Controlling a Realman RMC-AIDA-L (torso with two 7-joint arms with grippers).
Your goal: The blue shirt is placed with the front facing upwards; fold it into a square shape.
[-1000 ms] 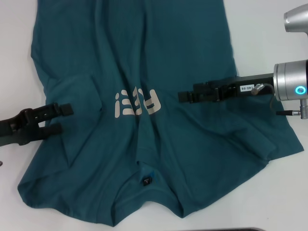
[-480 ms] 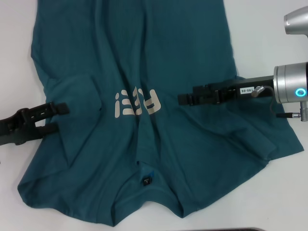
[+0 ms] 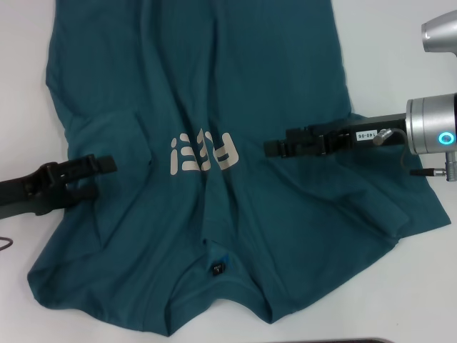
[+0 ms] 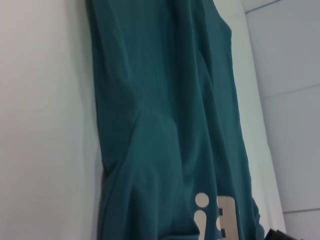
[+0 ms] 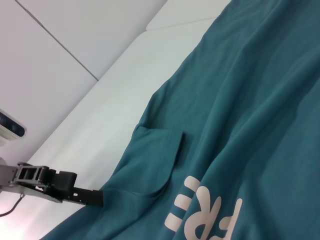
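Observation:
The blue shirt point(image 3: 214, 86) lies front up on the white table, its collar and small black tag point(image 3: 216, 269) nearest me and pale lettering point(image 3: 203, 153) on the chest. It is wrinkled, and its left sleeve point(image 3: 107, 136) is folded over onto the body. My left gripper point(image 3: 100, 177) is open, low over that sleeve's outer edge; the right wrist view also shows it point(image 5: 87, 195) from across the shirt. My right gripper point(image 3: 270, 148) hovers over the chest just right of the lettering, seen edge-on. The left wrist view shows mostly shirt point(image 4: 160, 125) and table.
The white table point(image 3: 393, 57) shows bare on both sides of the shirt. The right sleeve point(image 3: 400, 207) spreads out under my right arm. A thin cable loop point(image 3: 4, 243) lies at the left edge. A dark strip point(image 3: 357, 341) marks the table's near edge.
My left gripper has edged a little to the right, farther onto the sleeve, and its arm has dropped slightly. The right gripper has barely shifted. The shirt lies as before.

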